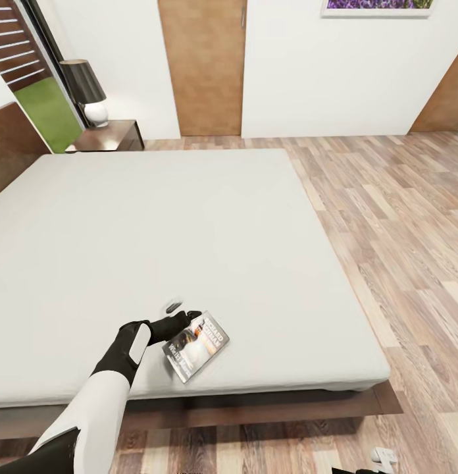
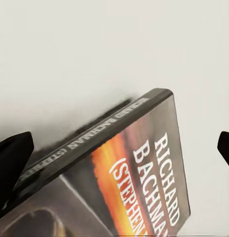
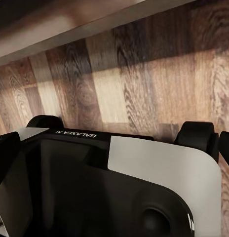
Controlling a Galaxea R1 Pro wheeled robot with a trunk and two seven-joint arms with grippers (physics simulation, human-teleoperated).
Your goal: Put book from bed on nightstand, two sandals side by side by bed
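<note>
The book (image 1: 197,345), a dark paperback with white "RICHARD BACHMAN" lettering and an orange strip, lies flat on the pale mattress of the bed (image 1: 189,230) near its front edge. My left gripper (image 1: 183,316) is at the book's left side, low over the mattress. In the left wrist view its two black fingers (image 2: 13,158) stand wide apart, open, with the book (image 2: 139,168) between them and neither finger touching it. My right gripper (image 3: 114,148) hangs low and open over the wood floor (image 3: 144,74), by the robot's base. The sandals are out of view.
A dark nightstand (image 1: 110,135) with a black-shaded lamp (image 1: 87,89) stands at the bed's far left corner, beside the headboard (image 1: 12,141). Behind the bed is a tan door (image 1: 203,66). Plank floor (image 1: 400,230) runs along the bed's right side.
</note>
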